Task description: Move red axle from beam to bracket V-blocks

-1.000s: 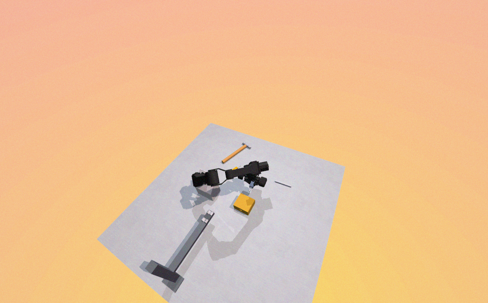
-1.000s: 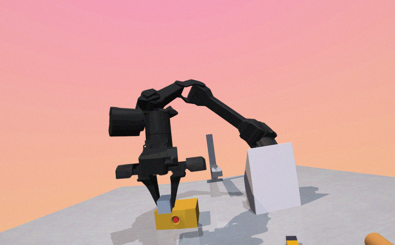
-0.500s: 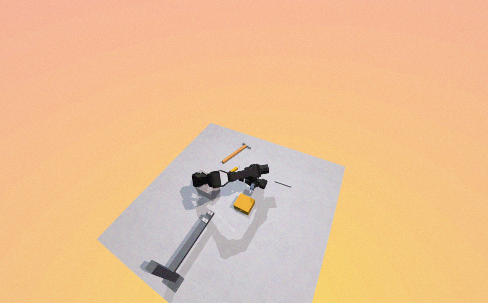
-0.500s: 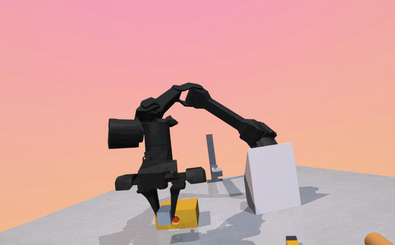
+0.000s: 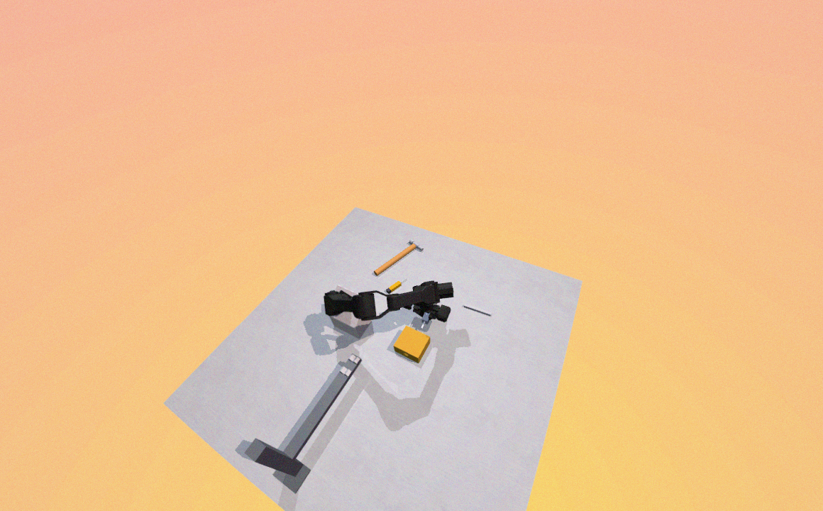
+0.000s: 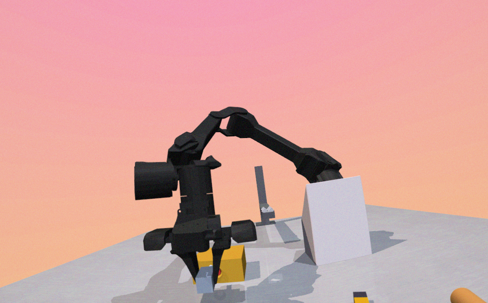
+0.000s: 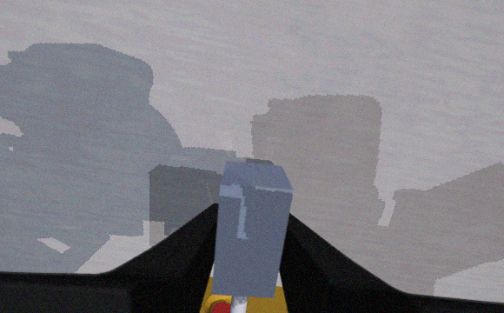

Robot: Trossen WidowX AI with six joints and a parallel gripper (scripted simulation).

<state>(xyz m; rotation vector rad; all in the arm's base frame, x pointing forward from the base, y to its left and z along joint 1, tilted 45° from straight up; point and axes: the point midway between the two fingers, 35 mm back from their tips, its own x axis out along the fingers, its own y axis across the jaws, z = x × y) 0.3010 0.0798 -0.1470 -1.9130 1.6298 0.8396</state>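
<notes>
Wrist view: pincer [image 5: 425,316] [image 6: 205,277] [image 7: 248,215] clamped on blue-grey block [image 5: 426,316] [image 6: 204,280] [image 7: 249,243]; red axle [image 6: 219,271] [image 7: 221,308] (still in beam [image 5: 411,343] [image 6: 234,265] [image 7: 269,300]) near

3 strays: orange-handled hammer [image 5: 395,259] [image 6: 467,296] lay near small yellow-handled screwdriver [image 5: 394,287] [image 6: 361,299]; thin grey rod [image 5: 477,310] lay well apart from both.

The top view looked steeply down from high above and well apart, with the grey tabletop [image 5: 465,381] from five to seven o'clock in its picture. The exterior view looked nearly level across that surface from much nearer, the arm [image 5: 411,298] [image 6: 276,141] crossing its middle and the pale pedestal [image 6: 338,222] at four o'clock. The wrist view looked downward from just beside the gripper [image 6: 205,273] [image 7: 252,248], closest of all. Exterior and wrist shared the yellow beam [image 5: 411,343] [image 6: 234,265] [image 7: 269,302], at six o'clock in both.
</notes>
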